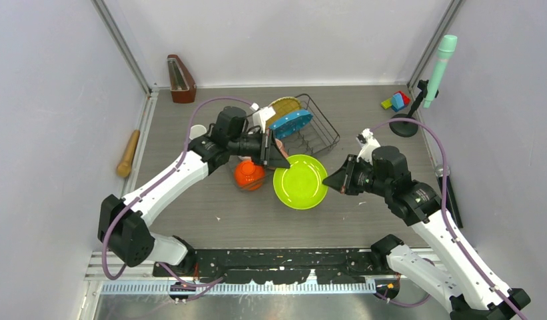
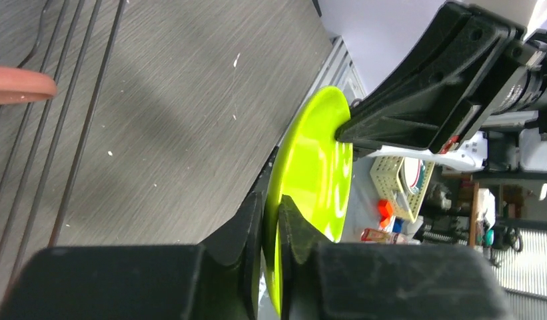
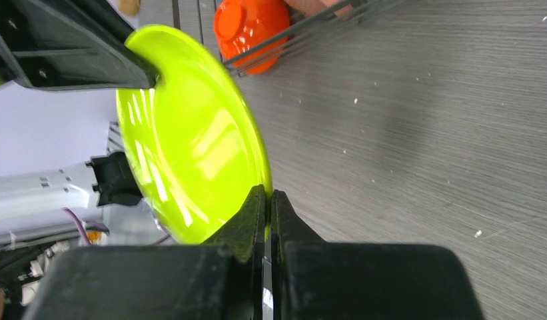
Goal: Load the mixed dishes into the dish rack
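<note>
One lime green plate (image 1: 300, 181) pinched by two jaws, one orange bowl (image 1: 248, 175)

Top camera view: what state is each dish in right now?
Lime green plate: right jaws shut on its rim, left jaws straddling the opposite rim.
Orange bowl: bottom up.
Teal-blue plate: on edge in the dark wire dish rack.
Round yellow woven plate: on edge beside it.

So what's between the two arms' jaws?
The green plate: left jaws and right jaws pinch opposite edges of its rim. The top view shows it best.
</note>
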Controlling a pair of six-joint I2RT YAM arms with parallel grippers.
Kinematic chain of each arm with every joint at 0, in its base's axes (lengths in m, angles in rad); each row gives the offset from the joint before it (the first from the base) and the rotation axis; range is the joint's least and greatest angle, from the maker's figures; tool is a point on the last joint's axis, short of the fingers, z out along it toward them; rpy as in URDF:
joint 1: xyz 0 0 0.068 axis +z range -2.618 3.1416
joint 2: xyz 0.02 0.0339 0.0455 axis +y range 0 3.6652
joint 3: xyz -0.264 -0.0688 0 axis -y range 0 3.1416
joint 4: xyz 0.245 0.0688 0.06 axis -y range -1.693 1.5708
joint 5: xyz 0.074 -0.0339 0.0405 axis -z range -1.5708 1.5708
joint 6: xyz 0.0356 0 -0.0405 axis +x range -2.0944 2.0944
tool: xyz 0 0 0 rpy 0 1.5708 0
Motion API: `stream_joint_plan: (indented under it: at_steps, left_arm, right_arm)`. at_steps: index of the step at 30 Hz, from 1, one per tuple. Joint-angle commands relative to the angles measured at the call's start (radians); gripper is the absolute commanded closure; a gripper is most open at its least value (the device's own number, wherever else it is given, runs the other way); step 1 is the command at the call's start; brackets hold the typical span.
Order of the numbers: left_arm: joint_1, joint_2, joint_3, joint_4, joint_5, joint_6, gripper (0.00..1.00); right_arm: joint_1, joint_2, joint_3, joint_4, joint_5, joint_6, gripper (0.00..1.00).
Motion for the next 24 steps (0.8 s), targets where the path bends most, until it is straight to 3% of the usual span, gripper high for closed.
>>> stream_joint_plan:
  at_steps: [1, 3, 4, 6, 11, 13, 19, 24]
  left_arm:
    - [-0.003, 0.018, 0.078, -0.027, 0.054, 0.087, 1.0]
    - [-0.008, 0.02, 0.085, -0.025, 0.027, 0.1, 1.0]
    - [-0.012, 0.018, 0.092, -0.02, 0.001, 0.111, 1.0]
    - [-0.031, 0.013, 0.116, -0.019, -0.069, 0.157, 1.0]
    - [-0.085, 0.032, 0.218, -0.023, -0.253, 0.284, 1.0]
    - [-0.118, 0.042, 0.271, -0.044, -0.402, 0.366, 1.0]
    - [-0.22, 0.053, 0.301, 0.056, -0.787, 0.678, 1.0]
    - [-0.239, 0.081, 0.298, 0.172, -0.893, 0.885, 1.0]
  right_arm:
    - [-0.003, -0.012, 0.049, 0.07, 0.005, -0.01, 0.94]
    - [-0.003, -0.013, 0.05, 0.061, 0.028, -0.006, 0.64]
    - [-0.003, -0.015, 0.055, 0.037, 0.076, -0.002, 0.35]
    - [-0.003, -0.027, 0.068, -0.011, 0.193, 0.011, 0.15]
    - [-0.003, -0.086, 0.093, -0.095, 0.523, 0.04, 0.09]
    - [-0.003, -0.148, 0.091, -0.108, 0.588, 0.046, 0.09]
    - [-0.003, -0.255, 0.067, -0.114, 0.688, 0.058, 0.1]
    - [-0.003, -0.291, 0.052, -0.127, 0.725, 0.058, 0.11]
